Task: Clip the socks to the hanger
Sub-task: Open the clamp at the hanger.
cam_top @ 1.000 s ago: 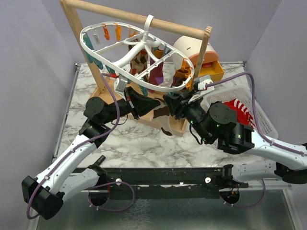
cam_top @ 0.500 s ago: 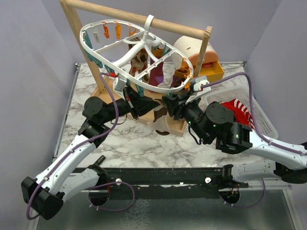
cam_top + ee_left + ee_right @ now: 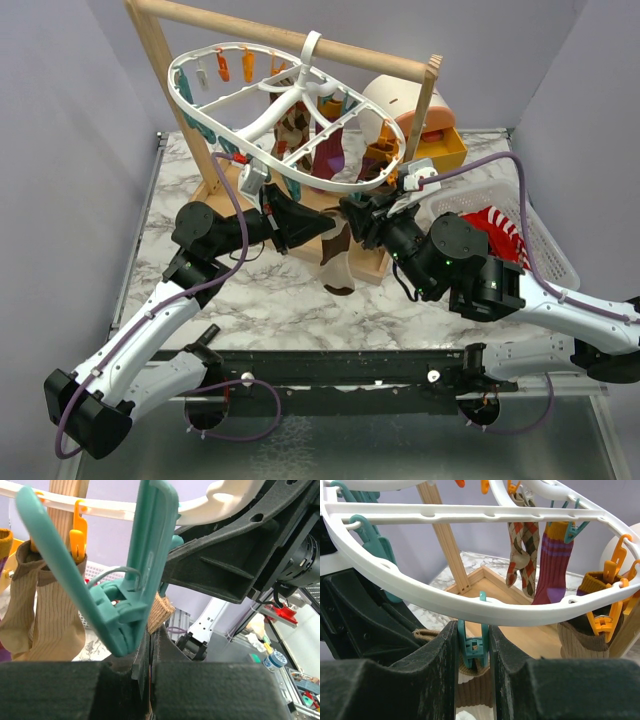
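Left gripper (image 3: 151, 641) pressed shut, pinching sock (image 3: 472, 690) cuff under hanger (image 3: 420, 587) near rim. Right gripper (image 3: 472, 636) squeezes clip (image 3: 469, 649) on that rim. Likely best: cuff seated deep between clip jaws before right lets go.

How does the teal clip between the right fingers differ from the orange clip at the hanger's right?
The teal clip is squeezed between the right gripper's fingers; the orange clip hangs untouched. The orange clip holds a brown sock; the sock cuff under the teal clip isn't plainly clipped. Both hang from the white hanger.
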You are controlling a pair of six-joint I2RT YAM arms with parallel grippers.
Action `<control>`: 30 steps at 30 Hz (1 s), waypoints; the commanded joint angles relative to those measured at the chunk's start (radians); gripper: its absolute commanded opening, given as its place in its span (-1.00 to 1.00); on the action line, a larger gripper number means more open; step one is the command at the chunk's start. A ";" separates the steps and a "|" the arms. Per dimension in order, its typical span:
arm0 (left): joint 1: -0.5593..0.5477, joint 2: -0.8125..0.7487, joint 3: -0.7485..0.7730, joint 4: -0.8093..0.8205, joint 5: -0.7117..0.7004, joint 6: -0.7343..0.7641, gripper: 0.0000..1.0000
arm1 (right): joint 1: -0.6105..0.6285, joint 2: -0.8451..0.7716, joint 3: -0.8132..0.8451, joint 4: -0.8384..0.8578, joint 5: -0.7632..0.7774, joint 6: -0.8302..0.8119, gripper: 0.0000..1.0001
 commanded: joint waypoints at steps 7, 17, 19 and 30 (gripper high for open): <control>0.006 -0.014 -0.023 0.011 0.059 0.004 -1.00 | -0.002 -0.010 -0.018 0.018 0.033 -0.015 -0.99; 0.006 -0.009 0.019 0.011 0.038 0.011 -1.00 | -0.002 -0.007 -0.021 -0.027 0.006 0.013 -0.99; 0.006 -0.008 0.032 0.011 0.041 0.012 -1.00 | -0.002 -0.008 -0.025 -0.040 0.008 0.018 -1.00; 0.006 -0.013 0.006 0.011 0.039 0.013 -1.00 | -0.002 -0.023 -0.027 -0.065 0.019 0.062 -0.86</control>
